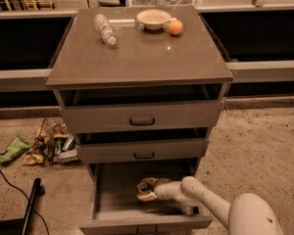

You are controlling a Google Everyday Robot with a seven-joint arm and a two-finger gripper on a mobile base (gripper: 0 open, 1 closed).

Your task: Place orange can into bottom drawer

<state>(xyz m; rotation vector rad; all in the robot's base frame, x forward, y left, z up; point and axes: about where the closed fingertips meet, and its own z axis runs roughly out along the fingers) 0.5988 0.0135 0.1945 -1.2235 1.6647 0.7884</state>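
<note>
Counter [137, 58] carries clear plastic bottle [105, 29] lying on side, shallow bowl [153, 18], orange fruit [175, 27] just beside bowl. Top drawer [142, 115] and middle drawer [143, 152] slightly open, overhanging rear of bottom drawer [112, 199], which is pulled well out. Wire basket of litter [54, 141] on floor to left. Tool [149, 190] reaches inside bottom drawer, opening around orange can [144, 186], can low over drawer floor.

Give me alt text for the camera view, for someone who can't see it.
The robot's white arm reaches into the open bottom drawer, its gripper at the orange can inside it. On the cabinet top are a clear plastic bottle, a bowl and an orange.
</note>
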